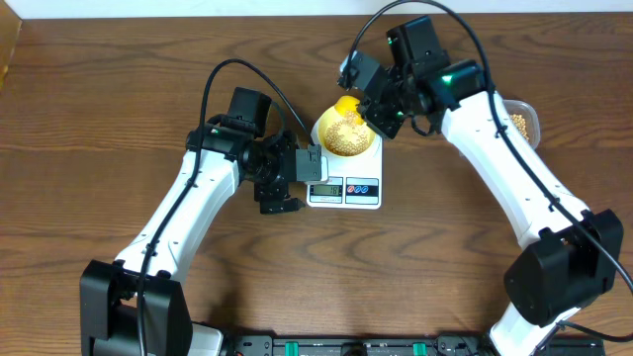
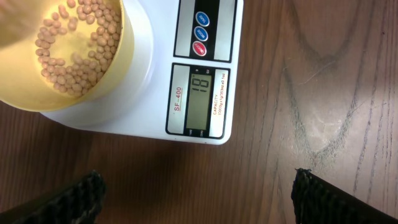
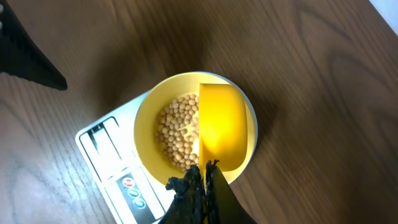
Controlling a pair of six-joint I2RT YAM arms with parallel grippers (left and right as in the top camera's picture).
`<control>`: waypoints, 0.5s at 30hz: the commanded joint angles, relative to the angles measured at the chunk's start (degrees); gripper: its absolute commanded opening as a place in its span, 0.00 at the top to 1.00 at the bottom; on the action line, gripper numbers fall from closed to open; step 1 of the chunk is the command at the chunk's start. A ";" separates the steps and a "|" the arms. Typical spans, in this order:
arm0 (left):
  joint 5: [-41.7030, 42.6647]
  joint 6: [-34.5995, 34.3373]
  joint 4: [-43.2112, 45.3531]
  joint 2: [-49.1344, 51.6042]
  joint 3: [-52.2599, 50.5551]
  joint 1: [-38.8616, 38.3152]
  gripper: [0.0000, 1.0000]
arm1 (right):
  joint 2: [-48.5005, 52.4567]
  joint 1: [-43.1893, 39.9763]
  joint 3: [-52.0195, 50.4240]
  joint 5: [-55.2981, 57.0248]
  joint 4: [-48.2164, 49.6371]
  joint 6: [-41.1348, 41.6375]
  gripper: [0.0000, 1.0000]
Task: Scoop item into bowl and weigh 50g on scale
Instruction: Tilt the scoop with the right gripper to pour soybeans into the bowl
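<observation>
My right tool (image 3: 202, 186) pinches the yellow scoop (image 3: 222, 124) over the bowl (image 3: 146, 112) on the scale (image 3: 99, 146) to add beans (image 3: 177, 134); my left tool (image 2: 199, 202), spread, hovers beside the display (image 2: 200, 99) to read it.

Scale (image 2: 158, 68) display (image 2: 200, 99) reads 18, seen in the left wrist view. Red print beside the display: SF-400; on its other side a small line begins CAPACITY, the figures after it too fine to read surely. Lettering on the three round buttons (image 2: 201, 33) is too small to read.
</observation>
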 commanded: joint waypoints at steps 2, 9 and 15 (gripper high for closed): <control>1.33 0.17 -0.11 -0.61 -0.15 0.28 0.02 | -0.59 1.53 0.74 5.14 0.24 -2.19 0.99; 1.33 0.17 -0.11 -0.61 -0.15 0.28 0.02 | -0.59 2.84 0.74 7.80 0.92 -2.21 0.99; 1.33 0.17 -0.11 -0.61 -0.15 0.28 0.02 | -0.59 2.95 0.74 7.76 1.20 -2.14 0.99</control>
